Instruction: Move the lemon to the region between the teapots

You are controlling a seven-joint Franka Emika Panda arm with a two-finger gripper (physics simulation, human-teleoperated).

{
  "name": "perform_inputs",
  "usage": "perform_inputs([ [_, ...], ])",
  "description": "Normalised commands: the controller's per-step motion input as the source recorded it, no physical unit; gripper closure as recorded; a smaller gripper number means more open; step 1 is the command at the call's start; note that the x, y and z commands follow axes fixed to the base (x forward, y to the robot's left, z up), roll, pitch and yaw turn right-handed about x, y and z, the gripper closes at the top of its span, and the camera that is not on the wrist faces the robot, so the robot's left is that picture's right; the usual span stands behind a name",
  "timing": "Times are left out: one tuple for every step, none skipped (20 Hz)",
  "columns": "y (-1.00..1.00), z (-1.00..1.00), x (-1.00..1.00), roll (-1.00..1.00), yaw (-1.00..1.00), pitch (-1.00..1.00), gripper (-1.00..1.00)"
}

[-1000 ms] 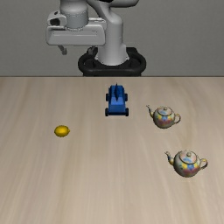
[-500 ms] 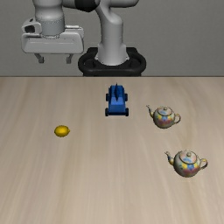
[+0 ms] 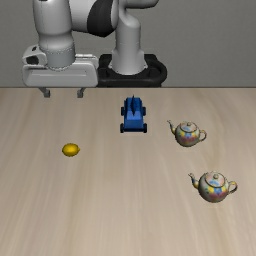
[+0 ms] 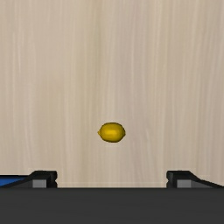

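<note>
Pale wood tabletop (image 3: 40, 210); lemon (image 4: 112, 132) lying below, centred between wide-spread, empty fingers (image 4: 42, 178), not touching

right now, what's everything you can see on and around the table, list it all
lemon: one, yellow, on the table toward the exterior view's left, apart from everything else
toy car: one, blue, near the middle of the table's far part
teapots: two, white with a coloured pattern, toward the exterior view's right; one beside the car, the other farther forward, with a gap between them
table: one, light wood
base: one, black, behind the table's far edge
arm: one, white and grey, reaching toward the exterior view's left
claw: one, grey with dark fingers, open and holding nothing, in the air on the lemon's side of the table
</note>
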Motion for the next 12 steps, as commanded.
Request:
perform_inputs([
  [0.00,-1.00,0.00,0.00,0.00,0.00,-1.00],
  [0.00,-1.00,0.00,0.00,0.00,0.00,-1.00],
  [0.00,-1.00,0.00,0.00,0.00,0.00,-1.00],
  [0.00,-1.00,0.00,0.00,0.00,0.00,-1.00],
  [0.00,-1.00,0.00,0.00,0.00,0.00,-1.00],
  [0.00,-1.00,0.00,0.00,0.00,0.00,-1.00],
  [0.00,-1.00,0.00,0.00,0.00,0.00,-1.00],
  [0.00,-1.00,0.00,0.00,0.00,0.00,-1.00],
  [0.00,-1.00,0.00,0.00,0.00,0.00,-1.00],
  [0.00,-1.00,0.00,0.00,0.00,0.00,-1.00],
  [0.00,-1.00,0.00,0.00,0.00,0.00,-1.00],
  [0.00,-1.00,0.00,0.00,0.00,0.00,-1.00],
])
